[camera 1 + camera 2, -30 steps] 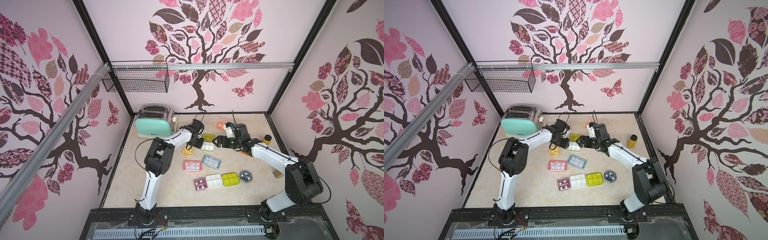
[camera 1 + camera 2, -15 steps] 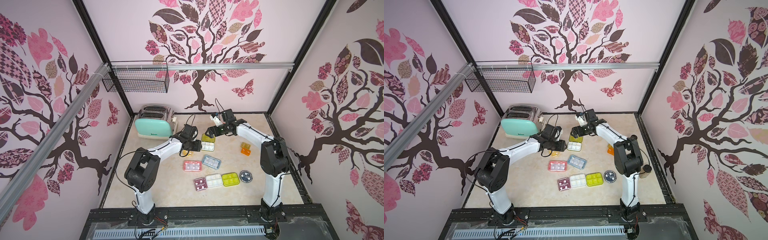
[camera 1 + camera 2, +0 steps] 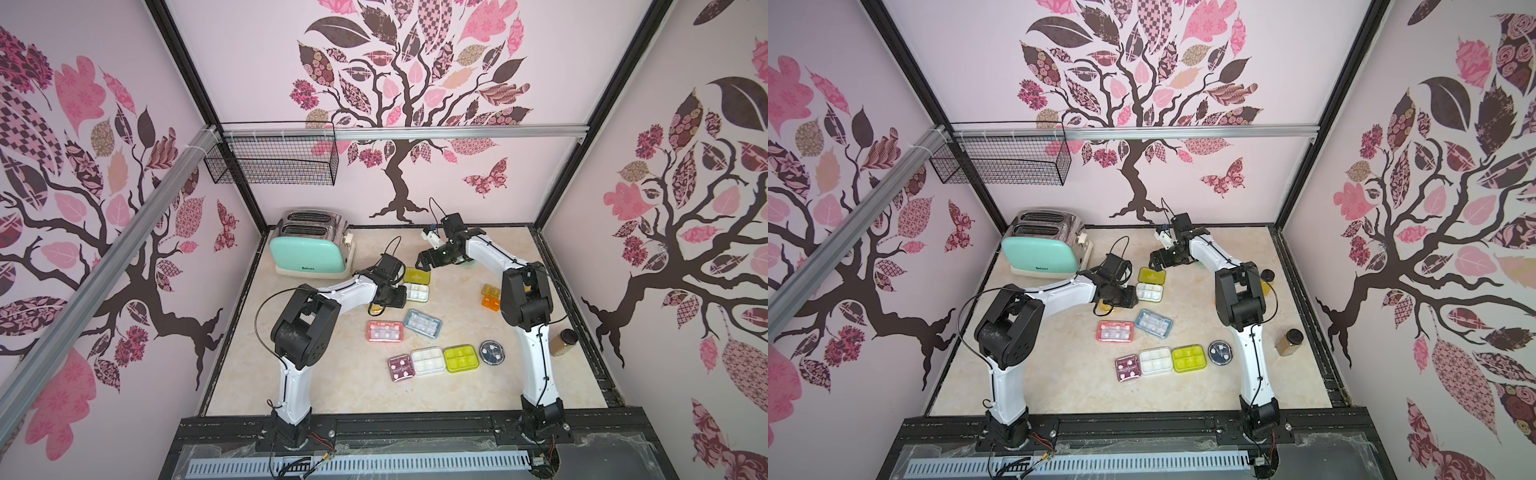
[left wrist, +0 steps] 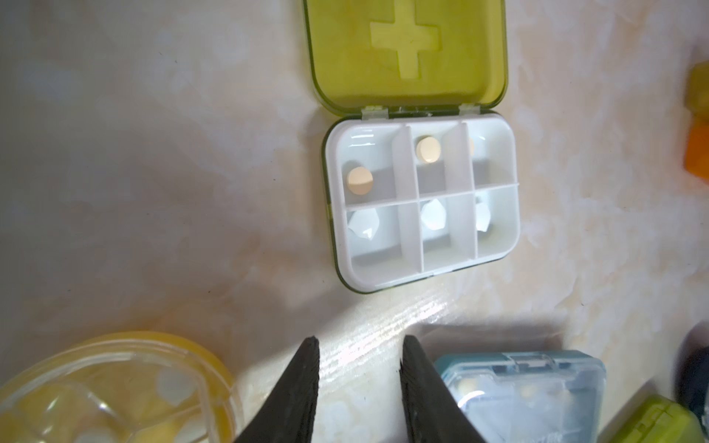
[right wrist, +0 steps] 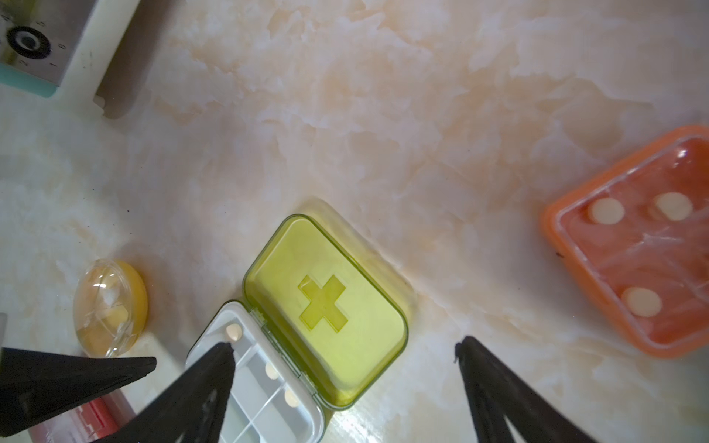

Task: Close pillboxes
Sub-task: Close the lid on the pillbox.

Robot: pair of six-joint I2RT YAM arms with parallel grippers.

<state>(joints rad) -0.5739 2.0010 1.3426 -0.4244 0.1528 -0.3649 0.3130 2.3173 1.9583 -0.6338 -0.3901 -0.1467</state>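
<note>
Left wrist view: left gripper (image 4: 360, 341) narrowly apart, empty, just short of the open green pillbox (image 4: 422, 199); lid (image 4: 406, 53) lies flat beyond. Right gripper (image 5: 345, 345), wide apart, should scoop the lid's far edge while left braces the box.

Non-task items: toaster (image 3: 309, 253), amber bottle (image 3: 562, 343), wire basket (image 3: 274, 160).
Mint-and-chrome two-slot toaster sits in the back-left corner of the marble tabletop (image 3: 353, 386), slots up, lever end facing right. Bottle, black cap, stands upright at the right edge, toward the front. Black basket hangs from the aluminium rail (image 3: 457, 133) on the back wall, above that back-left corner.
</note>
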